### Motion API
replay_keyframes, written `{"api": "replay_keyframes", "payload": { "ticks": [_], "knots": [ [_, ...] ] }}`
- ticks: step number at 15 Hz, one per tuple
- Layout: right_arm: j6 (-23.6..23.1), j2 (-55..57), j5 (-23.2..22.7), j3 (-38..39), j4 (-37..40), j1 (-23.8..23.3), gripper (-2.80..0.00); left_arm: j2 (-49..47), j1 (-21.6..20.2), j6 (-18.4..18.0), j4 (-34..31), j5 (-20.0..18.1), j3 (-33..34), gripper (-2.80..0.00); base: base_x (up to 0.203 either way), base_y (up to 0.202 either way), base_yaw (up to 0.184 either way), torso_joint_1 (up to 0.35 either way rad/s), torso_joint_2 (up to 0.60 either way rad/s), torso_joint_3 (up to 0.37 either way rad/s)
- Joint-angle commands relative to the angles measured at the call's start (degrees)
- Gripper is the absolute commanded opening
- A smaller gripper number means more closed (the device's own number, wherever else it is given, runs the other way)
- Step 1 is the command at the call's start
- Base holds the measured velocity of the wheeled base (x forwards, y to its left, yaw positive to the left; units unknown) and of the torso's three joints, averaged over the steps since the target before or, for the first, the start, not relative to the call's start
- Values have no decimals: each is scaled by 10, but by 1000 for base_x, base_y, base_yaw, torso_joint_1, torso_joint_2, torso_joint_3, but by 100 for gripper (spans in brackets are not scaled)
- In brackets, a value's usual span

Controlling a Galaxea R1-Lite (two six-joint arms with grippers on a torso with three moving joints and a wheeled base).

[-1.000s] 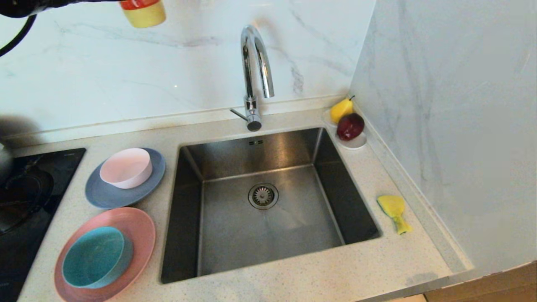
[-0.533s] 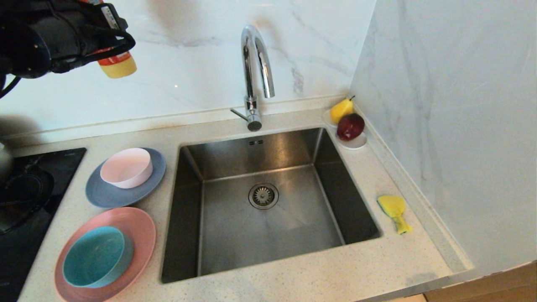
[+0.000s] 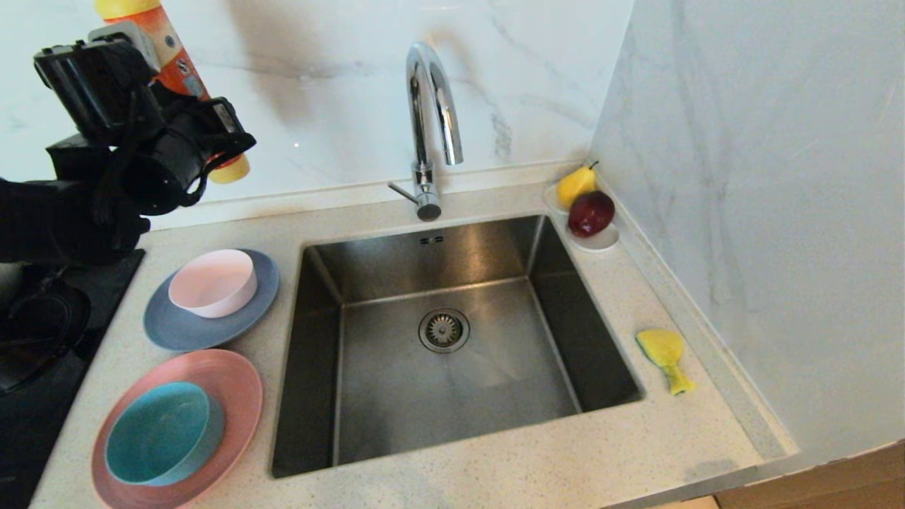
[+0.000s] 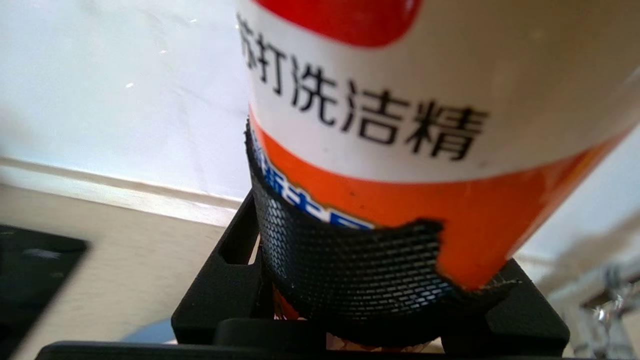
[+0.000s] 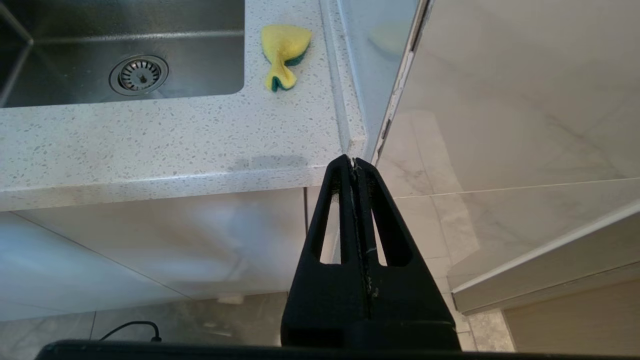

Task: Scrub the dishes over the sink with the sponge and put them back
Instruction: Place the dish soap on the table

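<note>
1. Nearest the robot, the teal bowl [image 3: 164, 433] sat inside the large pink plate [image 3: 233, 385] at the front left of the speckled counter [image 3: 495, 466]; none of the dishes looked scrubbed yet.
2. The right gripper [image 5: 356, 167] hung parked above counter height, just past the front edge, jaws pressed together on nothing.
3. Just behind the first stack, the pale pink bowl [image 3: 212, 283] rested on the grey-blue plate [image 3: 170, 329], beside the black hob [image 3: 42, 332].
4. The sink [image 3: 452, 367] lay in the middle, bare but for its strainer drain [image 3: 443, 330]; the sponge [image 3: 664, 357] lay on the counter to its right, well apart from both grippers.
5. Farther back on the left, the left gripper [image 3: 191, 134] hovered above the counter near the wall, jaws half-wide and clamped round an orange-and-yellow detergent bottle [image 4: 400, 150], its yellow end pointing down in the head view.
6. Judged step: bringing the detergent into play. To do it well, the grip should stay firm on the slick, rounded body and the bottle should be carried high over the stacked bowls.
7. Farthest back, the chrome tap [image 3: 431, 120] arched over the basin and would obstruct a sweep towards the sponge; the white saucer [image 3: 601, 240] with a pear [image 3: 575, 185] and a red apple [image 3: 591, 212] crowded the back right corner.
</note>
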State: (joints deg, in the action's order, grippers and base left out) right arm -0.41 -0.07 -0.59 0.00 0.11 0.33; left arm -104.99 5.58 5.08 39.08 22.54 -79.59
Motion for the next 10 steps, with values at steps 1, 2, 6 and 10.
{"api": "replay_keyframes", "payload": {
  "ticks": [1, 2, 6, 10],
  "knots": [
    [0, 0, 0, 0, 0, 0, -280, -43, -4, -3, 54, 2, 26, -280, 0, 0, 0, 0, 0, 0],
    [0, -1, 0, 0, 0, 0, -280, -65, -4, -11, 79, 3, 28, -280, 0, 0, 0, 0, 0, 0],
    [0, -1, 0, 0, 0, 0, -280, -159, -5, -55, 194, 11, 18, -280, 0, 0, 0, 0, 0, 0],
    [0, -1, 0, 0, 0, 0, -280, -231, 1, -73, 206, 51, -60, -280, 0, 0, 0, 0, 0, 0]
  ]
}}
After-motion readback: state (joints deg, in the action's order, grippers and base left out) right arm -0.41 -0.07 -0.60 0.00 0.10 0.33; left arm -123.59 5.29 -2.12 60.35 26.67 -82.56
